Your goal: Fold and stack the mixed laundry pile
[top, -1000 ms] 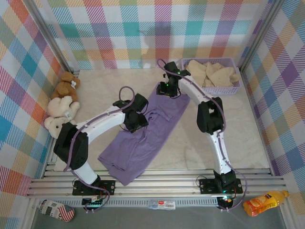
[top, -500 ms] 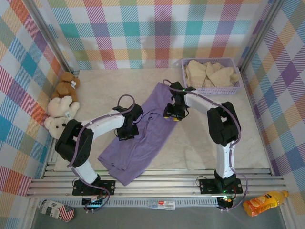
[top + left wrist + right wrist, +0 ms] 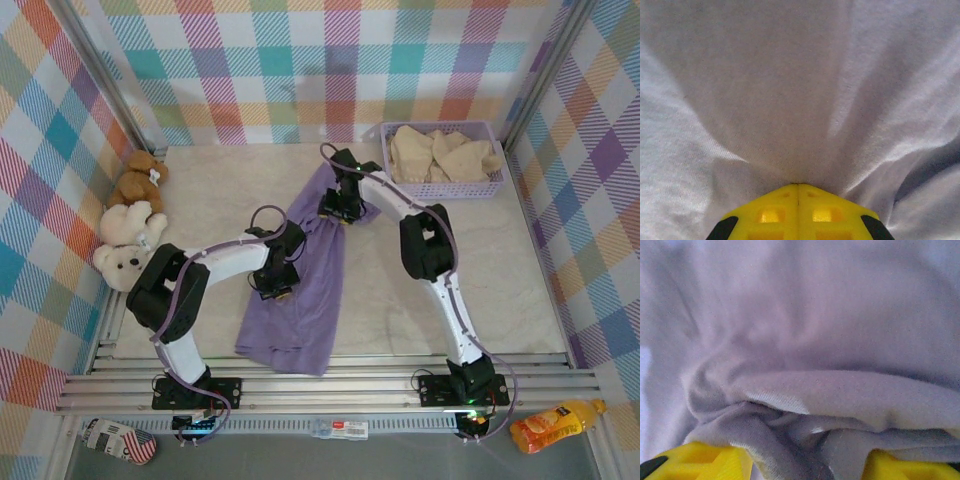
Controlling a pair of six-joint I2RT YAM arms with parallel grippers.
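Left gripper (image 3: 798,187): the two yellow fingers (image 3: 771,215) are pressed together with no gap and pinch a tuck of the lavender shirt (image 3: 790,90). Creases fan out across the cloth from the tips. Right gripper (image 3: 792,457): its fingers (image 3: 697,460) stand roughly half apart. A thick rolled bunch of the same shirt fills the space between them, but they are not closed on it. In the top view, the left gripper sits at the shirt's left edge at about mid-length. The right gripper is against it near the far end, where the cloth is gathered narrow. The shirt lies as a long strip on the table (image 3: 480,270), running from the far centre toward the near edge and widening at the near end. One arm arches in from each side. The cream garment (image 3: 440,150) lies crumpled inside the lavender basket (image 3: 440,190) in the far right corner, just right of the shirt's far end. The teddy bears (image 3: 128,225) rest against the left wall, well apart from the shirt.
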